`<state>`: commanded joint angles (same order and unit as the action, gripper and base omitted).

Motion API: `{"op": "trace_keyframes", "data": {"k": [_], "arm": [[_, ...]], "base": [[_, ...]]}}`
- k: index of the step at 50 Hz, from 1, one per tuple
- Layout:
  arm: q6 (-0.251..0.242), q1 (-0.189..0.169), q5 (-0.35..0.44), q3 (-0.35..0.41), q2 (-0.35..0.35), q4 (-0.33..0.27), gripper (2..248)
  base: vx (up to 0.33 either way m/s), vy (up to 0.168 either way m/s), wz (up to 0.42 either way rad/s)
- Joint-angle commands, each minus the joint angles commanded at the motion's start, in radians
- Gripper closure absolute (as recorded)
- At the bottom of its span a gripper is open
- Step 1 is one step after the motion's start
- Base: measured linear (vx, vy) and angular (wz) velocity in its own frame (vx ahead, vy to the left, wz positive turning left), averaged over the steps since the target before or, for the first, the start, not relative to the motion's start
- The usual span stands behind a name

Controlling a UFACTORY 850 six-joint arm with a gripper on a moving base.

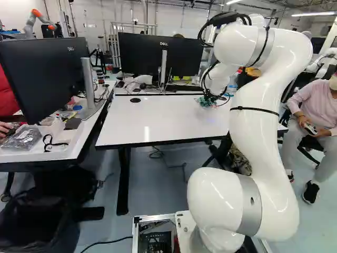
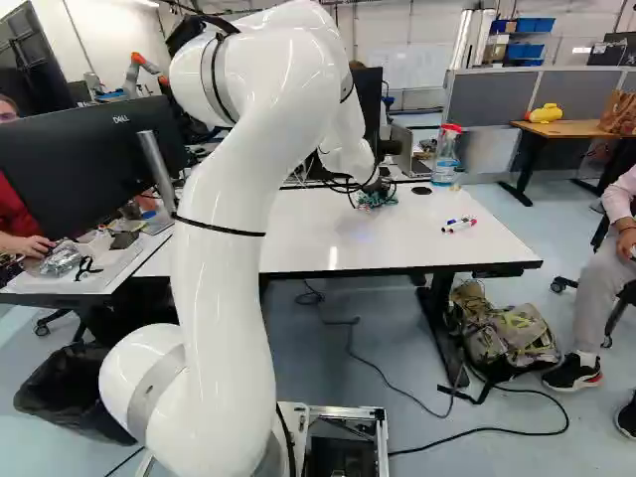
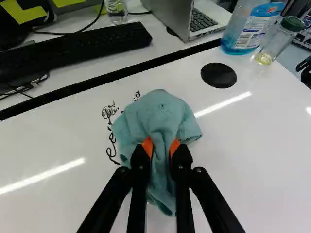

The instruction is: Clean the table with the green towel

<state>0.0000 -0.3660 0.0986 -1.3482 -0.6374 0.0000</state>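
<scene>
Take the green towel [image 3: 158, 112], likely light, limp and quick to bunch, by its gathered middle, as pinched now between the narrowly parted fingers of the hand [image 3: 161, 146], on the white tabletop [image 3: 252, 145], with black handwriting [image 3: 112, 138] at ten o'clock.

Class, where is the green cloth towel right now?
In the wrist view, the green cloth towel is pinched in the black gripper, against the white tabletop, with black handwriting along one side.

Bright room, ceiling strip lights [image 1: 313, 14], glare streaks on white table [image 3: 262, 145], highlights on arm [image 1: 258, 137]
</scene>
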Motion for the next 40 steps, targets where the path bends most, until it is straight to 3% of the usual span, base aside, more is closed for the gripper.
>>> {"op": "trace_keyframes", "data": {"k": [40], "arm": [[0.0,0.0,-0.012,-0.001,-0.002,0.0,192]], "base": [[0.0,0.0,0.0]]}}
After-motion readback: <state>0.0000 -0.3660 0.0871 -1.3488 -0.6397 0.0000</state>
